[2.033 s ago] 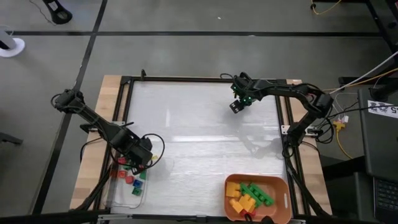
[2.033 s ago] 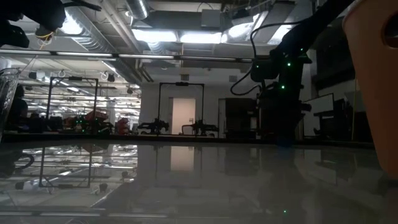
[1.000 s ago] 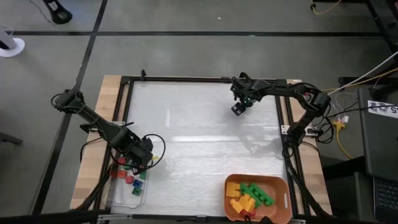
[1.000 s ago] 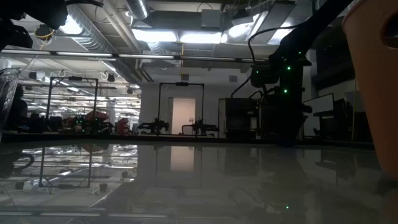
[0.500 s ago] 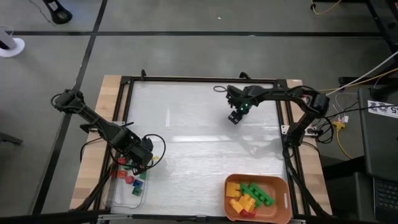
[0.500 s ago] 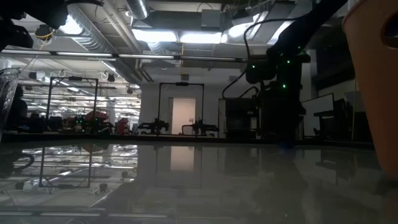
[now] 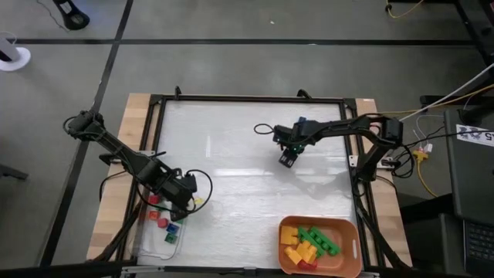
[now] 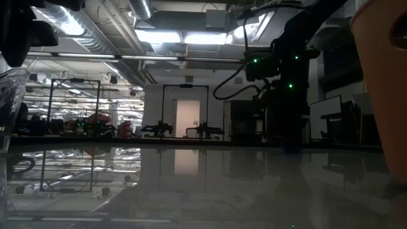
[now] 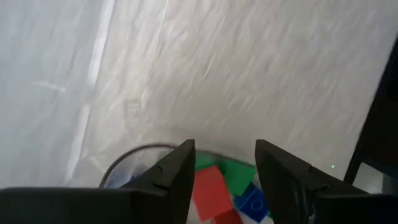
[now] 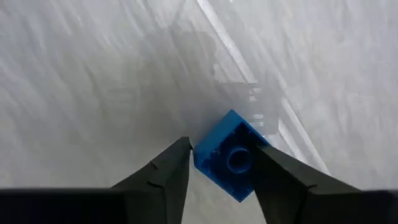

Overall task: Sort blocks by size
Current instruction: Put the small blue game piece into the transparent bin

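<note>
Carrying a small blue block (image 10: 229, 155) pinched between its fingers above mid-table, the right gripper (image 7: 286, 157) is needing a steady grip and a low release over the clear tray (image 7: 147, 245) of small blocks (image 7: 164, 224). Left gripper (image 7: 185, 207) is hovering there, parted, empty. Some writing is showing.

No text, label, brand, number or sign can be read anywhere in these views. A white tag (image 7: 476, 134) at the right edge of the high view carries dark print, but it is too small to make out.
</note>
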`<action>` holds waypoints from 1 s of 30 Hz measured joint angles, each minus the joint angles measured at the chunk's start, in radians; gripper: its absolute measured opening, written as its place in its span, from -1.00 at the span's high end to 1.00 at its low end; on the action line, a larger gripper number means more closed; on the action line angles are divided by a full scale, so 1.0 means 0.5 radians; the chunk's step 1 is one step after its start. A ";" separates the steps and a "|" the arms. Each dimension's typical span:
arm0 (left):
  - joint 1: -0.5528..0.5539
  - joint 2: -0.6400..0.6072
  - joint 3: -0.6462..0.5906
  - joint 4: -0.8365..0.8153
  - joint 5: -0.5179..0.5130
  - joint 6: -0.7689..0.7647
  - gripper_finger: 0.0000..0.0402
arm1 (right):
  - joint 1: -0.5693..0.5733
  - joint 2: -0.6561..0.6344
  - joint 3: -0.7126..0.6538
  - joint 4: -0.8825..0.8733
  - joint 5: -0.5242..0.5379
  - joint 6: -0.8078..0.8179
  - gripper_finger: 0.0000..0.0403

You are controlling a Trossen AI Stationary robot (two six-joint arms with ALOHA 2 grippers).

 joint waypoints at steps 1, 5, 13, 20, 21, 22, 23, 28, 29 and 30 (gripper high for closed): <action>0.000 0.000 0.000 0.021 -0.004 0.005 0.23 | 0.014 0.022 0.001 -0.001 0.009 0.000 0.23; 0.000 0.000 0.000 0.028 -0.008 0.019 0.23 | 0.064 0.069 0.003 0.012 0.020 0.001 0.34; 0.000 0.000 0.000 0.026 -0.009 0.101 0.23 | 0.065 0.050 0.044 0.110 -0.235 -0.002 0.45; 0.000 0.000 0.000 0.039 -0.093 0.099 0.23 | 0.068 0.070 0.149 0.449 -0.803 -0.001 0.44; 0.000 0.000 0.000 0.050 -0.125 0.099 0.23 | 0.068 0.066 0.160 0.549 -0.885 -0.001 0.44; 0.000 0.000 0.000 0.073 -0.157 0.099 0.23 | 0.067 0.063 0.163 0.644 -0.968 -0.002 0.44; 0.000 0.000 0.000 0.108 -0.187 0.105 0.23 | 0.067 0.062 0.162 0.724 -1.062 0.000 0.43; 0.000 0.000 0.000 0.327 -0.408 0.383 0.23 | 0.067 0.062 0.160 1.108 -1.412 0.006 0.43; 0.000 0.000 0.000 0.384 -0.487 0.486 0.23 | 0.068 0.062 0.161 1.164 -1.450 0.006 0.43; 0.000 0.000 0.000 0.445 -0.564 0.587 0.23 | 0.075 0.062 0.161 1.215 -1.480 0.006 0.43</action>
